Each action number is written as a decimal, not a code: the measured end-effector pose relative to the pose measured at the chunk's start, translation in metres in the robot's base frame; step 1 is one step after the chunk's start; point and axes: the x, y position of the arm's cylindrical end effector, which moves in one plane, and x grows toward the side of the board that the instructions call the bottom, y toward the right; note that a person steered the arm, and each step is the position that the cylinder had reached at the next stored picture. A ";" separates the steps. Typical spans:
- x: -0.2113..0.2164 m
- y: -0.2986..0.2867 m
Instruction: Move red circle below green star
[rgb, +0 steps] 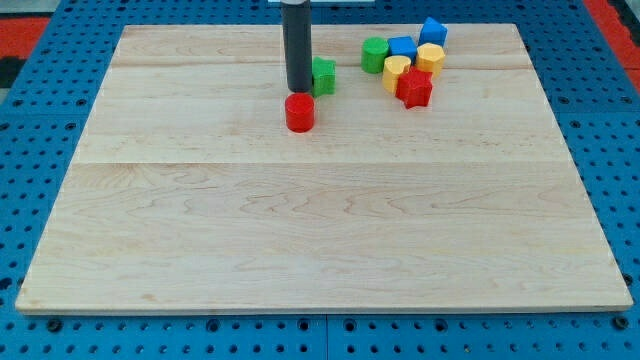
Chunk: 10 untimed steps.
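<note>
The red circle (299, 112) lies on the wooden board (320, 230) near the view's top centre. The green star (323, 76) sits just above and to the right of it, partly hidden by my rod. My tip (298, 89) stands just above the red circle and at the left side of the green star, very close to both.
A cluster lies at the view's top right: a green circle (375, 54), a blue block (402, 46), another blue block (433, 31), two yellow blocks (430, 57) (396, 71) and a red star (414, 88).
</note>
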 end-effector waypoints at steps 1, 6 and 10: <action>-0.015 -0.011; 0.004 -0.003; 0.110 0.065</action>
